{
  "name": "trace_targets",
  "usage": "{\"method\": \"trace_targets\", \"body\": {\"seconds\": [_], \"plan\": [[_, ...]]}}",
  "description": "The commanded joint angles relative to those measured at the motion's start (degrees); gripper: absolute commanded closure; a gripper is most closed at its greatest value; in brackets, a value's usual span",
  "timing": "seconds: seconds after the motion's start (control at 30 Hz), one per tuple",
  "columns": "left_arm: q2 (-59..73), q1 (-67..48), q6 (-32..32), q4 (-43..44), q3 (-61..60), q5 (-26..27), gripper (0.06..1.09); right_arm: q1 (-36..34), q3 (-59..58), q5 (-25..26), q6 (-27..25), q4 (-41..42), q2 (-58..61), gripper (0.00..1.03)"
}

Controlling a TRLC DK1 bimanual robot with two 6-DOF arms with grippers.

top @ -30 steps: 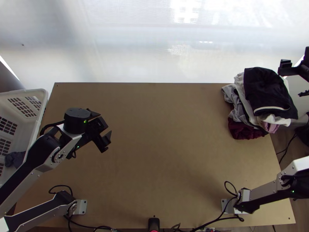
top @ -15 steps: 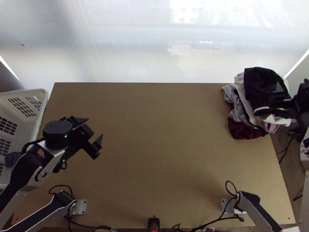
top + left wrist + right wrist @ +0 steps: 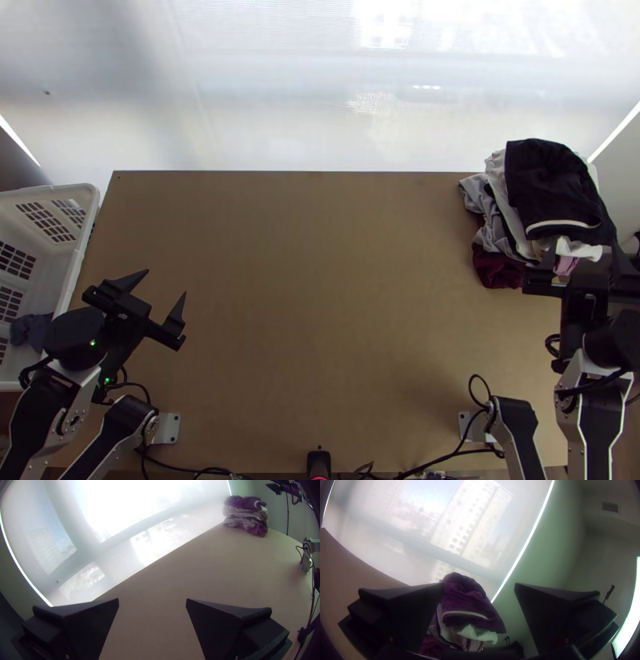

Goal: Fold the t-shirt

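black, limp cloth with a pale trim makes up what i take to be the t-shirt, though its cut is too hidden to be certain. it lies on top of a clothes pile at the far right corner of the table.

it should handle light and soft, with no stiffness of its own, and it is not fragile; it would probably sag wherever it isn't supported, and might slide a little on the layers beneath. the place to take hold, i'd judge, is the trimmed edge turned toward the table's near side, pinching shallowly so the pale cloth under it doesn't come along. if it has to be moved whole, a deeper hold across the layers would keep its shape better.

as for looks, it sits as a compact folded bundle, rounded and softly creased, the trim curving along its near edge; how many folds it has, i can't tell.

the right gripper, at the table's right side just by the pile, has its fingers spread wide with no cloth pinched between them. the left gripper, over the table's left side, is also wide apart and holds nothing.
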Motion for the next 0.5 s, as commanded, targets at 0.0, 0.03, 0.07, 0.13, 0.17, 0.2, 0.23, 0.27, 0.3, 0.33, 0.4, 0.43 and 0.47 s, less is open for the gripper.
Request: {"method": "trace_targets", "body": {"seconds": [0.0,0.03,0.07,0.13,0.17,0.2,0.23,0.27,0.3,0.33,0.4,0.43,0.47], "plan": [[-10.81,3.7,-4.34,5.24,-9.41,1.46,0.1,0.78,-12.53,1.44,-0.9,5.63,-7.77,0.05],[-11.6,3.88,-4.52,5.68,-10.38,1.46,0.1,0.78,-13.85,1.44,-0.82,6.16,-8.12,0.05],[-12.22,4.23,-4.52,5.85,-11.26,1.46,0.1,0.78,-15.17,1.44,-0.82,6.86,-8.47,0.05],[-13.09,4.93,-4.69,6.47,-12.75,1.46,0.1,0.78,-17.28,1.44,-0.73,8.62,-8.91,0.05],[-13.62,5.2,-4.69,6.82,-13.55,1.46,0.1,0.86,-18.16,1.44,-0.64,9.06,-9.18,0.05],[-14.06,5.55,-4.69,7.35,-14.34,1.46,0.1,0.86,-19.13,1.44,-0.46,9.59,-9.62,0.05],[-14.59,5.99,-4.69,7.61,-15.13,1.46,0.1,0.86,-19.92,1.44,-0.11,9.59,-10.14,0.05],[-15.12,6.43,-4.69,8.05,-15.92,1.46,0.1,0.95,-20.8,1.44,-0.11,9.59,-10.76,0.05],[-15.82,6.78,-4.69,8.66,-16.89,1.46,0.1,0.95,-21.85,1.44,-0.2,9.59,-11.64,0.05],[-16.52,7.04,-4.69,9.1,-17.76,1.46,0.1,1.04,-22.9,1.44,-0.38,9.59,-12.69,0.05],[-17.84,7.39,-4.6,9.89,-18.91,1.46,0.1,1.22,-25.45,1.44,-0.82,9.59,-15.42,0.05],[-17.93,7.57,-4.52,10.25,-19.08,1.46,0.1,1.22,-26.51,1.44,-1.43,9.41,-17.0,0.05],[-17.93,7.66,-4.34,10.42,-19.52,1.46,0.1,1.3,-27.74,1.44,-2.05,8.97,-18.76,0.05]]}}
